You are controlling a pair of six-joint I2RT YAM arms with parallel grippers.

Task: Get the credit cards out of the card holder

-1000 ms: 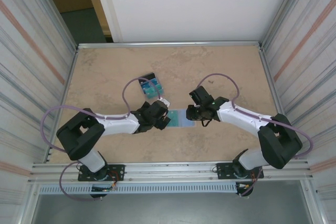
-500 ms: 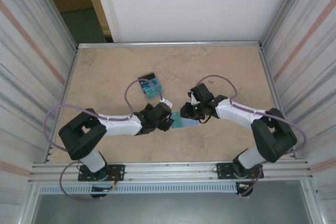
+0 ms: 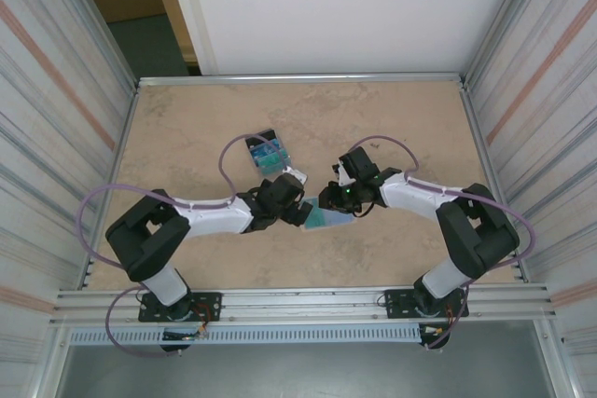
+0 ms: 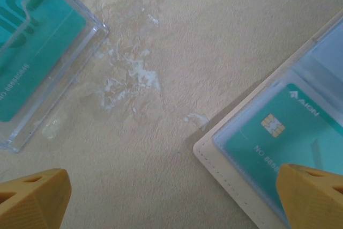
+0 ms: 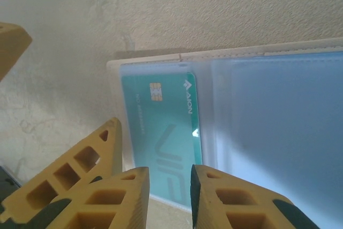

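The card holder (image 3: 336,221) lies open mid-table between the arms, beige-rimmed (image 4: 230,159) with pale blue inner faces (image 5: 268,132). A teal-green credit card (image 5: 161,132) with a gold chip sits in its left pocket (image 4: 281,132). My right gripper (image 5: 170,197) hovers low over the holder's far edge, its jaws a narrow gap apart with that card showing between them and nothing pinched. My left gripper (image 4: 171,199) stands wide open at the holder's left corner, one fingertip (image 4: 313,194) over the holder and the other over bare table. In the top view the left gripper (image 3: 297,210) and right gripper (image 3: 328,200) nearly meet.
A clear plastic case (image 3: 266,154) with teal and blue cards stands just beyond the left gripper and shows in the left wrist view (image 4: 37,52). Metal rails and corrugated walls (image 3: 522,90) fence the table. A left finger (image 5: 10,41) shows beside the holder.
Both grippers have drawn closer together over the holder. The holder has shifted and turned slightly on the table. The right jaws have narrowed a little.
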